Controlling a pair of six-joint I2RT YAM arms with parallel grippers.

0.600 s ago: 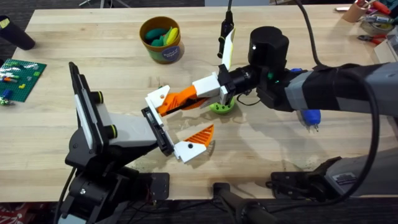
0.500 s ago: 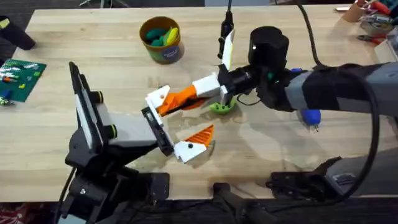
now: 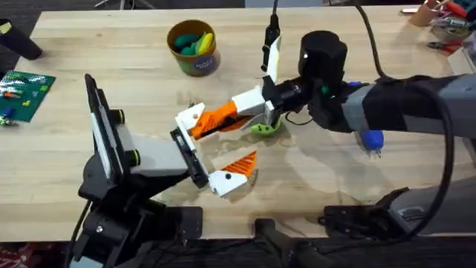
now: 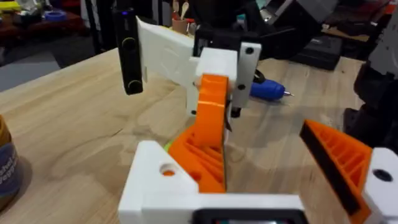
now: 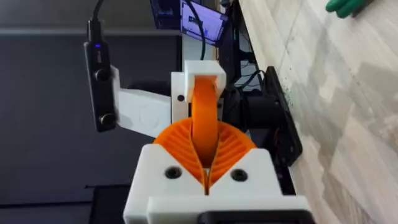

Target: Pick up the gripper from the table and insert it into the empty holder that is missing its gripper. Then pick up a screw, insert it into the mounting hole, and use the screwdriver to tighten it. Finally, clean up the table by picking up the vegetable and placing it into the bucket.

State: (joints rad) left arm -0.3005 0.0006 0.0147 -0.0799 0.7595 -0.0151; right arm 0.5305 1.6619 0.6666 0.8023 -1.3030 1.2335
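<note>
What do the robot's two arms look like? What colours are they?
The left arm has a white body on a black base, with green-yellow knobs and a flat black bar at its end. The right arm is grey and black with a round black joint, a small green light and black cables along it. Its gripper has white blocks with orange ribbed fingers.

Your overhead camera sat high above the arm bases, looking down and forward across the whole table [image 3: 111, 45]. Your left wrist camera rode low and close, facing along the tabletop toward the right arm. Your right wrist camera sat very near, rolled sideways, with the table edge running up the frame. All three shared the orange finger [image 3: 216, 115] [image 4: 208, 121] [image 5: 204, 121] at mid-table.
</note>
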